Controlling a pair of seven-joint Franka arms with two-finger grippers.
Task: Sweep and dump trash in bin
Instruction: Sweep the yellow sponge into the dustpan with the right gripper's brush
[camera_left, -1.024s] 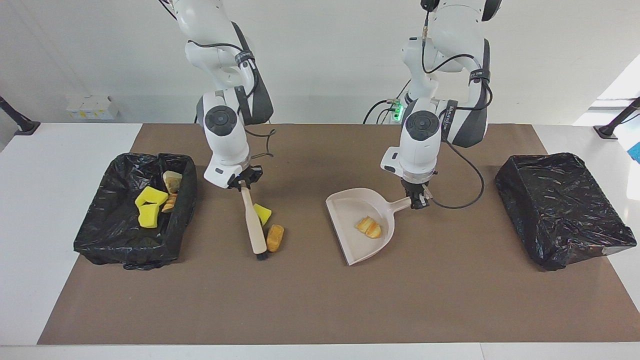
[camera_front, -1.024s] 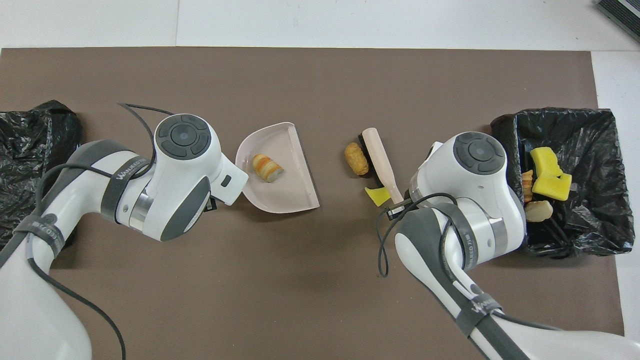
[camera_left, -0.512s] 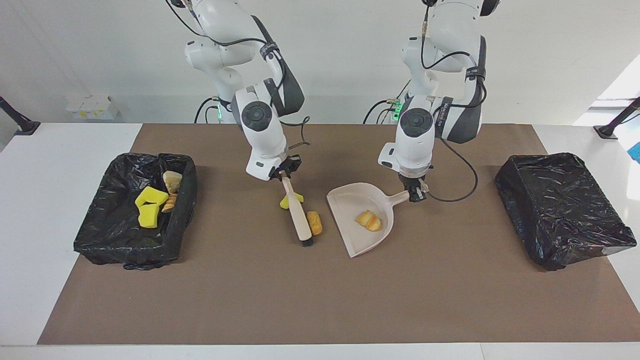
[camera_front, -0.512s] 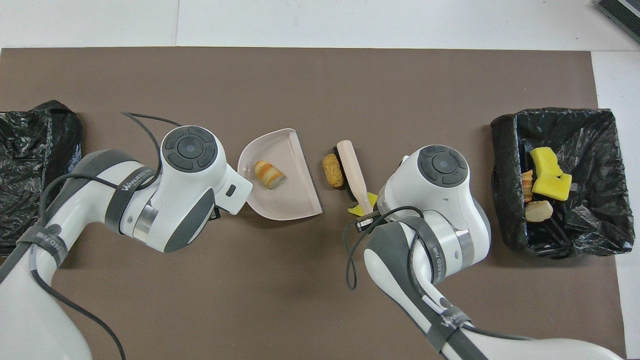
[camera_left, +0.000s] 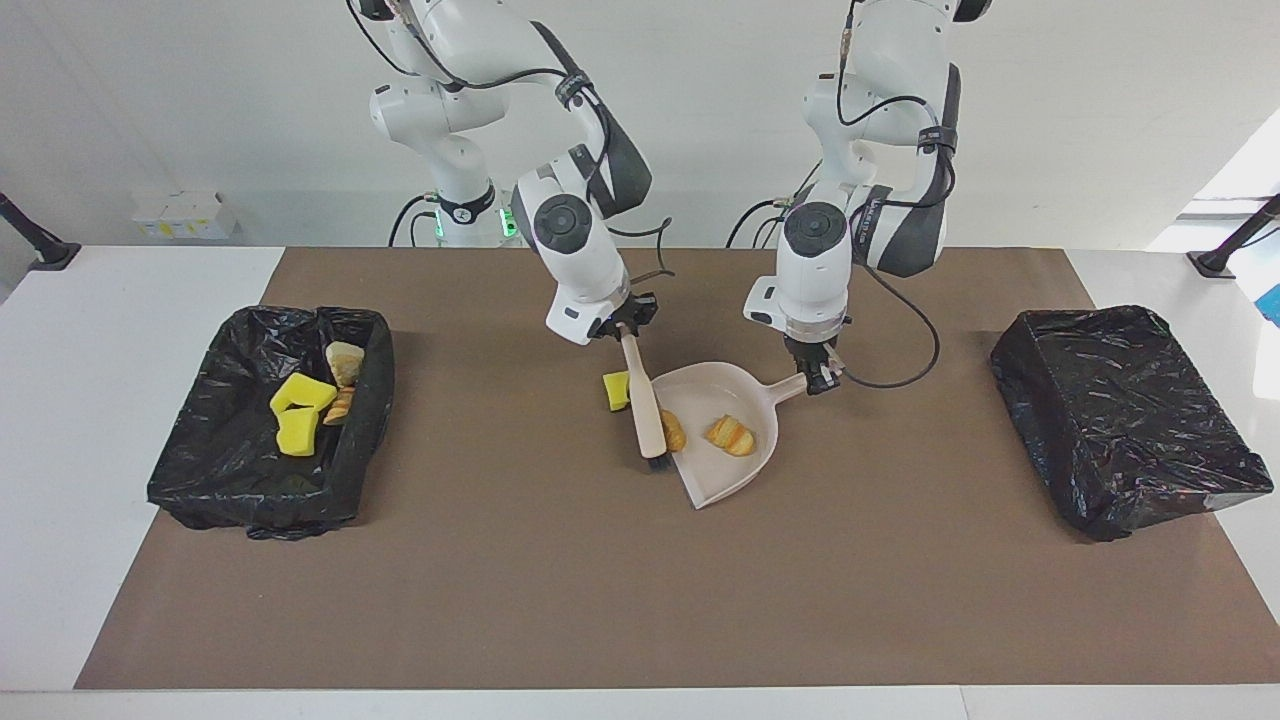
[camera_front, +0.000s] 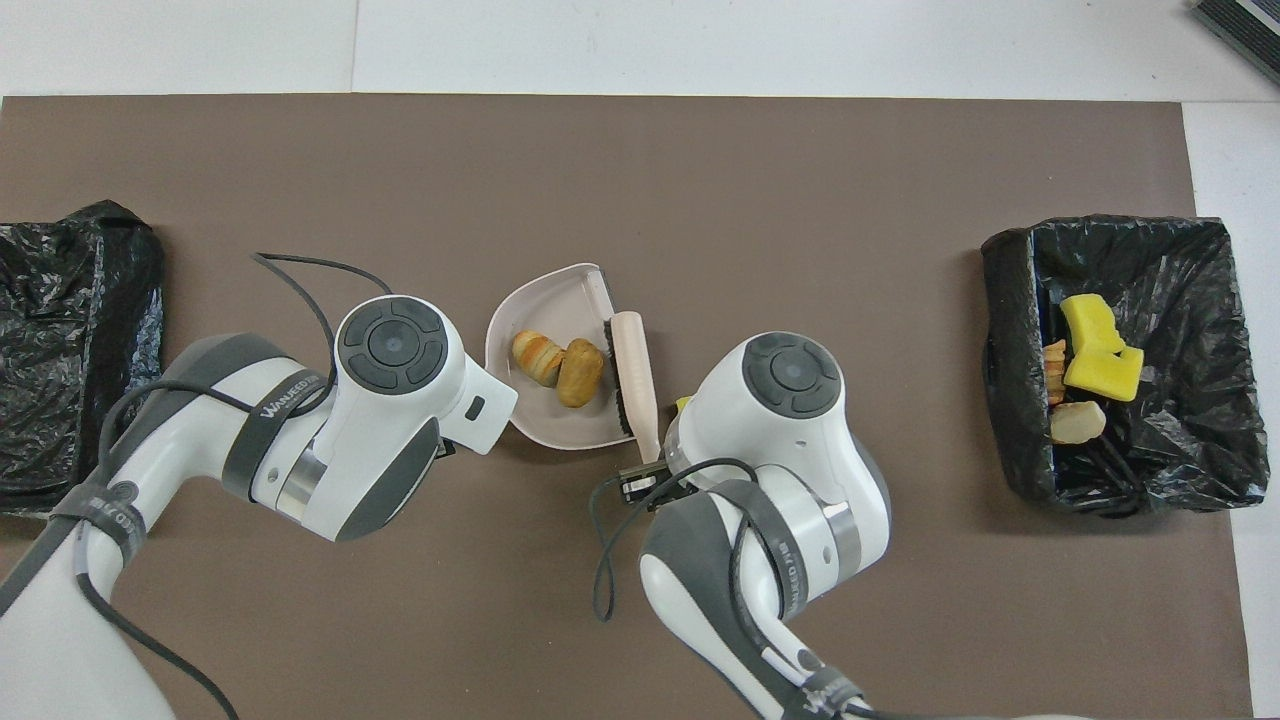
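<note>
My right gripper (camera_left: 625, 332) is shut on the handle of a wooden brush (camera_left: 645, 415), whose bristle end rests at the open lip of the beige dustpan (camera_left: 715, 478). Two golden-brown bread pieces of trash (camera_left: 672, 430) (camera_left: 733, 436) lie inside the pan. A yellow sponge chunk (camera_left: 616, 391) lies on the mat beside the brush, outside the pan. My left gripper (camera_left: 820, 378) is shut on the dustpan's handle. The bin (camera_left: 370, 400), lined with a black bag, stands at the right arm's end and holds yellow sponge chunks (camera_left: 298, 412) and bread pieces.
A second bin wrapped in a black bag (camera_left: 1120, 410) stands at the left arm's end of the brown mat (camera_left: 640, 600). From overhead, my left arm covers most of its gripper; the dustpan (camera_front: 545, 295), brush (camera_front: 633, 370) and trash-filled bin (camera_front: 1010, 350) show.
My right arm swept the brush toward the dustpan, pushing one bread piece into it; the yellow chunk slid along but stayed outside. The left arm shifted the dustpan slightly toward the brush.
</note>
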